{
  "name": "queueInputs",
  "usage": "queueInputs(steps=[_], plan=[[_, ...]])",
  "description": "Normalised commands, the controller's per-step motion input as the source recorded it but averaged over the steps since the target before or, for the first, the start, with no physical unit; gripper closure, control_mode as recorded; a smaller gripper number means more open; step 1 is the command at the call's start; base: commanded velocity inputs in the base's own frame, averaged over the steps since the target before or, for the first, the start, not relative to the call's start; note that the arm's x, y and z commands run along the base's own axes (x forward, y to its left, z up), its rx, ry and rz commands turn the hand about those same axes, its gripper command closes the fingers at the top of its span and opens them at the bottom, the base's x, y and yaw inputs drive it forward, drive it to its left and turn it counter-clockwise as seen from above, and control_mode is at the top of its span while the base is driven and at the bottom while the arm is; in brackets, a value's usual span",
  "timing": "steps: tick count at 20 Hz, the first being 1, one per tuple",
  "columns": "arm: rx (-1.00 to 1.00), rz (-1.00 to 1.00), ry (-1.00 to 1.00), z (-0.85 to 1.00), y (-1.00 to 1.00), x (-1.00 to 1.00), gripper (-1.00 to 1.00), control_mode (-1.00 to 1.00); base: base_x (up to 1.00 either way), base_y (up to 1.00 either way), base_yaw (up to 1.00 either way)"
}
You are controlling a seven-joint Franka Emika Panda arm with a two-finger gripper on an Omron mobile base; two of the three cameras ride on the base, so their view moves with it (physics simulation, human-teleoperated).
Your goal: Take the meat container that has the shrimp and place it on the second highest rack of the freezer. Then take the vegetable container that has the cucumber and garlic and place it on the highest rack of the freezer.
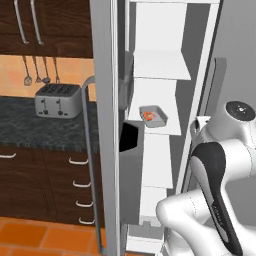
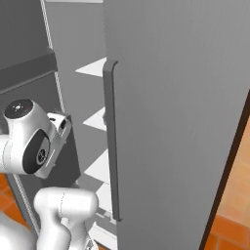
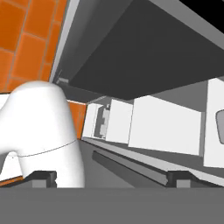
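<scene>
shrimp (image 1: 148, 116) in its tray (image 1: 154, 116) on a white freezer (image 1: 107, 125) shelf, gripper (image 3: 107, 177) fingers wide apart, empty

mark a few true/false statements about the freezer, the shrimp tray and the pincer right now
1. The freezer stands open. True.
2. A tray holding the shrimp sits on a white shelf inside the freezer. True.
3. The pincer is shut on the tray. False: its tips stand apart with nothing between them.
4. The toaster sits inside the freezer. False: it stands on the dark counter to the left.
5. The cucumber lies in the tray with the shrimp. False: that tray holds the shrimp alone.
</scene>
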Motion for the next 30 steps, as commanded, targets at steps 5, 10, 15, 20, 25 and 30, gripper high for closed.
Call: queueInputs(steps=[5, 10, 15, 20, 25, 30], plan=[[0.0, 0.0, 0.0, 0.0, 0.0, 0.0, -1.0, 1.0, -0.54, -0.09, 0.19], [0.0, 0.0, 0.0, 0.0, 0.0, 0.0, -1.0, 1.0, -0.9, -0.27, 0.25], [0.0, 0.0, 0.0, 0.0, 0.0, 0.0, -1.0, 1.0, -0.66, -0.01, 0.43], [0.0, 0.0, 0.0, 0.0, 0.0, 0.0, -1.0, 1.0, -0.61, 0.0, 0.53], [0.0, 0.0, 0.0, 0.0, 0.0, 0.0, -1.0, 1.0, -0.53, 0.0, 0.59], [0.0, 0.0, 0.0, 0.0, 0.0, 0.0, -1.0, 1.0, -0.33, 0.0, 0.66]])
